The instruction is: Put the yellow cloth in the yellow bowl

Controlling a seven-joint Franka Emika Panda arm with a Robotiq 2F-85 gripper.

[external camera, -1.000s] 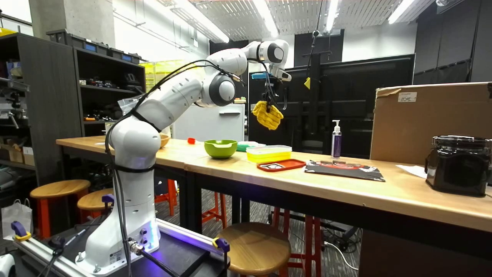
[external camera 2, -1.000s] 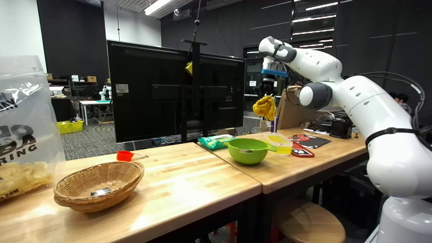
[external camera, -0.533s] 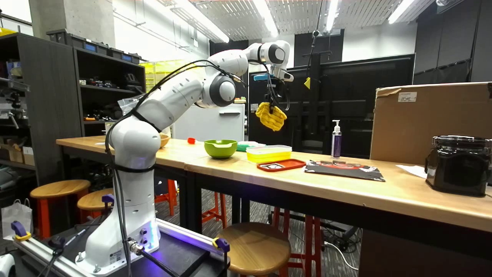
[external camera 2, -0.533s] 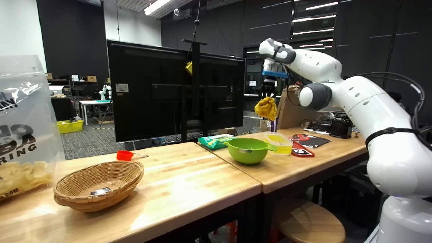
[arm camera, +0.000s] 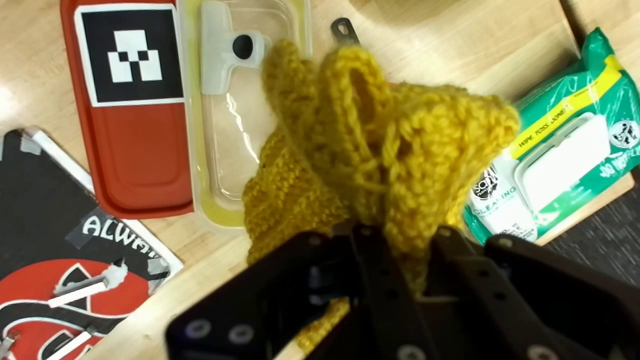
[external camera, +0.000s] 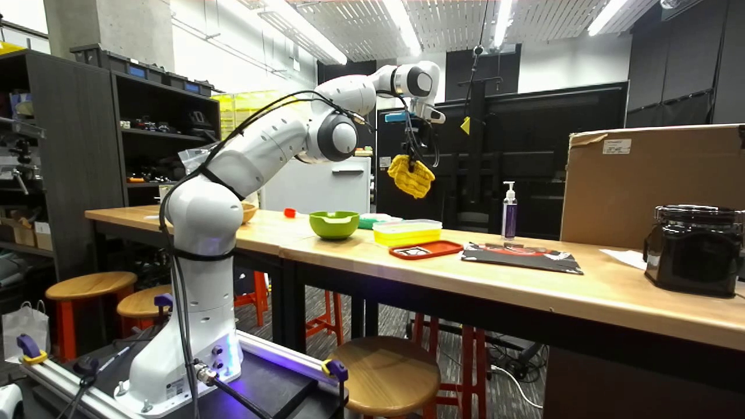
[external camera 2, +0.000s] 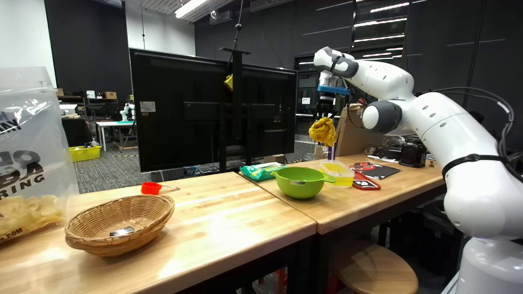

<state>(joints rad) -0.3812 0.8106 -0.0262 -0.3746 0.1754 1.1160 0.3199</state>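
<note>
i have the gripper (arm camera: 402,237) pinching a fold of the yellow cloth (arm camera: 370,160): in the wrist view the jaws press on it from either side, and the knit fabric bunches past their tips. in both exterior views the cloth hangs in mid-air, well above the table (external camera: 611,285). my arm (external camera: 265,154) reaches over the table, gripper pointing down. the lime yellow-green bowl (external camera 2: 300,187) stands upright on the table, lower than the cloth and well apart from it; i note a spout and a handle at its rim. near the bowl i log a clear container (arm camera: 197,150) tinged with yellow, and in the wrist view a white clip (arm camera: 215,60) shows within its outline; i cannot tell how deep the clip sits. an orange-red tray (arm camera: 142,165) lies just beside the container and bears a black-and-white marker (arm camera: 132,55). in an exterior view a green wipes pack (external camera 2: 261,170) lies just beside the bowl. farther along, a black panel (arm camera: 45,200) with red print lies flat, a pump bottle (external camera: 510,215) stands upright, and a dark jar (external camera: 692,256) sits well apart from the bowl. a cardboard box (external camera: 657,186) stands behind the jar. on the adjoining table (external camera 2: 229,220) a wicker basket (external camera 2: 122,247) holds a small dark object (external camera 2: 121,231) i cannot identify, with a red measuring cup (external camera 2: 151,188) near its rim.
</note>
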